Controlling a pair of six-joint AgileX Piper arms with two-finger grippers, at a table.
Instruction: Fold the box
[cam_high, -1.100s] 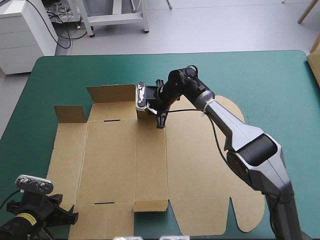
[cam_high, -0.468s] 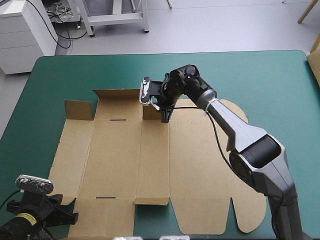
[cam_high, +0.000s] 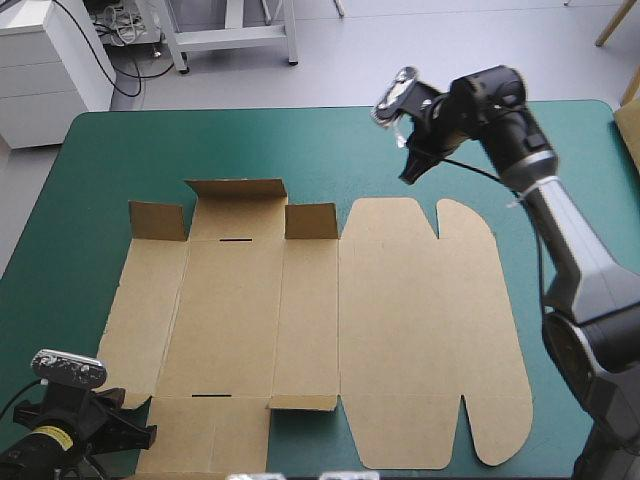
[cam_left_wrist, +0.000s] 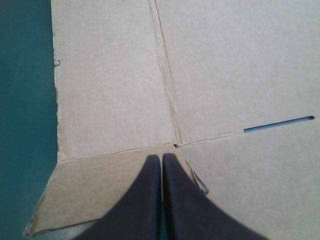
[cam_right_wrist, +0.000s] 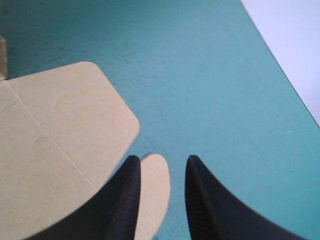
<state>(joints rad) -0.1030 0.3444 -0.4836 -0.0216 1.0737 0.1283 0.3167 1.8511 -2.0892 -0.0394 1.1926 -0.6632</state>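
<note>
Here the right gripper (cam_high: 410, 172) hangs over open cover (cam_high: 300, 140) beyond the box (cam_high: 300, 320).

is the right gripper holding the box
No, the right gripper is open above the teal-green cover, at the far edge of the box, gripping nothing.

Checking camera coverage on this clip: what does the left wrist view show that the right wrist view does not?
Only the left wrist view: the left gripper, fingers shut, over the box where its creases meet, and a narrow slot in the board. Only the right wrist view: the right gripper, fingers apart, above the box's rounded tabs, and the table's edge beyond. Both: brown board on the teal-green cover.
</note>
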